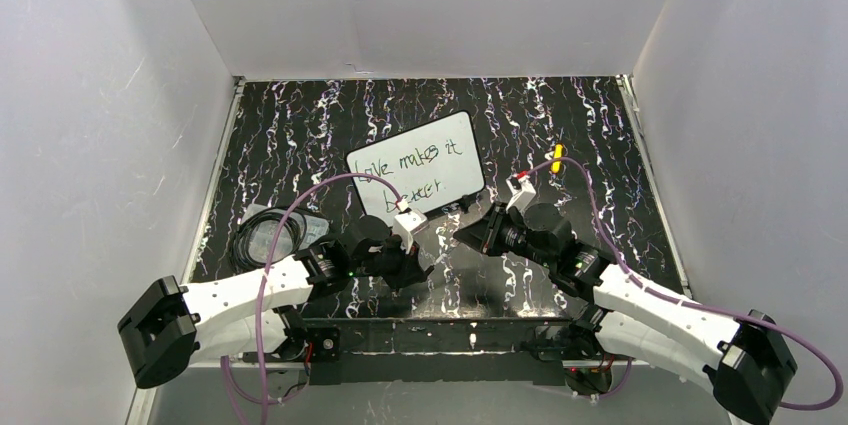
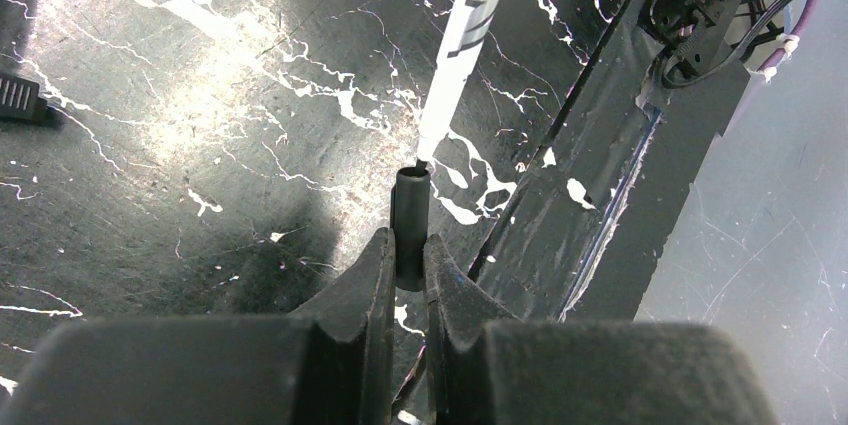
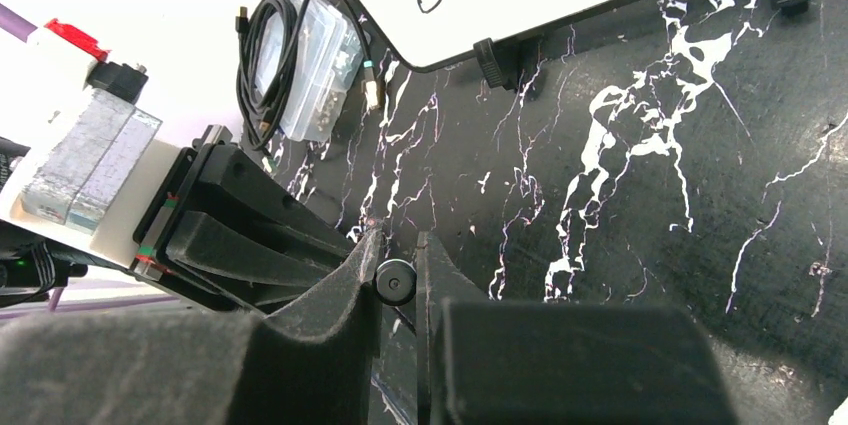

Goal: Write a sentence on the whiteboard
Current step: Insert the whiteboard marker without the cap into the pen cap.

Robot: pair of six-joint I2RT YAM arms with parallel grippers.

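Black tabletop [image 1: 600, 145] veined in white, shut in by plain white walls [image 1: 430, 5] at left, back and right, with a coiled cable [image 1: 265, 235] over a clear box [image 3: 320, 65] near the left edge. Whiteboard [image 1: 420, 160] flat at mid-table, turned askew, two handwritten lines on it. Left gripper [image 2: 408, 245] pinched on a black cap [image 2: 411, 215], right gripper [image 3: 397, 245] clamped on a white pen [image 2: 465, 35] with its tip at the cap's mouth, both just on the near side of the board.

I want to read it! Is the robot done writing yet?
Writing looks done: the whiteboard reads roughly "Love makes it better." In hand: the left gripper pinches the black cap, the right gripper the pen. To do: push them together.
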